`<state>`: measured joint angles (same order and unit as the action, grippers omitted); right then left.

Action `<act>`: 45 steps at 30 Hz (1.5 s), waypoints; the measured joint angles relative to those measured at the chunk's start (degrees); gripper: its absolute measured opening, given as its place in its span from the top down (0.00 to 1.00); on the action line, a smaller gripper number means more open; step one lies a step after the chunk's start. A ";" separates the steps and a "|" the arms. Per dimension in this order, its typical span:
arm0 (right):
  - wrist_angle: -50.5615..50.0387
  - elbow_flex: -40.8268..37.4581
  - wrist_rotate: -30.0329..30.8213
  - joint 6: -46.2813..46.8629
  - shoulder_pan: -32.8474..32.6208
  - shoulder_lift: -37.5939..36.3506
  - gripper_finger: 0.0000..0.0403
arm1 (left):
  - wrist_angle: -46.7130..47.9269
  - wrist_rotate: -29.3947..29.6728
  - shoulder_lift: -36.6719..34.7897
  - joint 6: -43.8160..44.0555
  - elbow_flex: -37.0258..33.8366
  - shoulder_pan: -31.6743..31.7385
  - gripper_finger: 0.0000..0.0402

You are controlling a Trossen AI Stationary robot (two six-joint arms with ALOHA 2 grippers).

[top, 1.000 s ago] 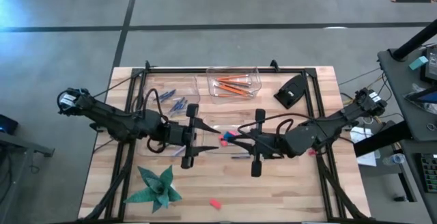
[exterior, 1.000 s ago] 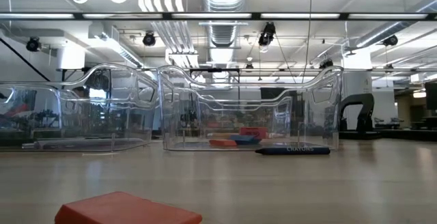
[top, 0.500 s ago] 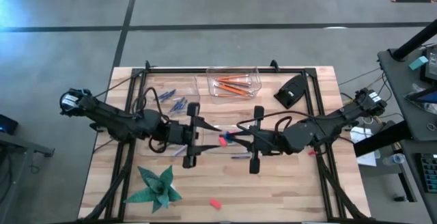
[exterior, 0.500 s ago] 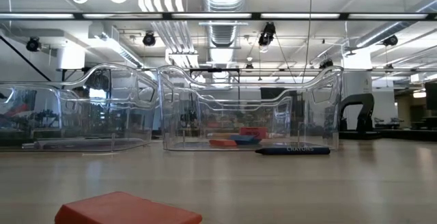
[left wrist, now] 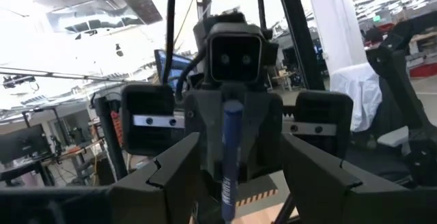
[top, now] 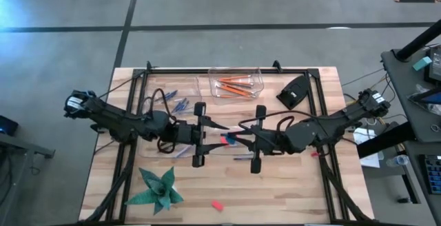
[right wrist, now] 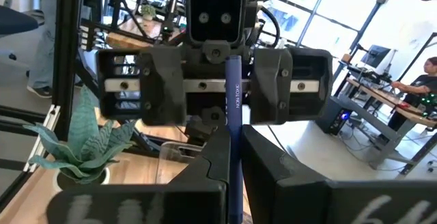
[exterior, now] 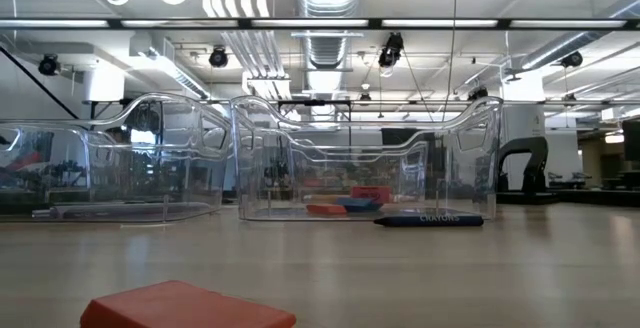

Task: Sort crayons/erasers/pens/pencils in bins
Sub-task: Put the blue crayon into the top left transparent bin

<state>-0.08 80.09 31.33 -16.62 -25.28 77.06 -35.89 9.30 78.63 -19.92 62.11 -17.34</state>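
High view is showing the right gripper (top: 239,137) pinching a blue crayon (top: 231,137) above mid-table, its long axis pointing at the left gripper (top: 213,136), whose fingers are partly open. Since a second ago, the left arm is reaching closer.

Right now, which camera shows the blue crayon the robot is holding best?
The right wrist view: the blue crayon stands upright, pinched in the right gripper, its printed side readable. The left wrist view shows it between the left gripper's open fingers. From above it's mostly hidden; the low view misses it.
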 joint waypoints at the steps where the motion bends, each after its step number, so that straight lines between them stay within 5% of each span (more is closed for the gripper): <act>1: 0.00 0.00 0.02 0.02 0.00 0.00 0.97 | 0.02 0.00 0.16 -0.01 0.00 0.02 0.54; 7: -0.02 0.00 0.02 0.03 0.09 -0.02 0.97 | -0.16 0.01 -0.38 -0.01 0.04 0.41 0.60; 17: -0.02 0.00 0.50 -0.56 0.22 -0.02 0.97 | -0.15 -0.38 -0.50 0.11 0.04 1.75 0.96; 25: 0.00 0.00 0.15 1.95 0.44 -0.04 0.95 | 0.40 -4.35 -0.56 0.00 0.04 1.97 0.97; 33: -1.20 0.01 3.37 5.15 0.53 -0.38 0.70 | 1.52 -4.29 -0.73 0.01 0.04 2.03 0.97; 38: -16.94 5.01 6.51 13.03 0.57 -2.43 0.57 | 5.96 -2.52 -1.48 0.10 0.02 2.27 0.97; 45: -52.36 15.43 4.34 44.19 0.57 -2.53 0.52 | 23.64 9.29 -5.97 2.25 0.00 4.58 0.97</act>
<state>-52.43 95.52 35.67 27.56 -24.71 74.53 -12.25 18.59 72.65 -17.67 62.11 -12.77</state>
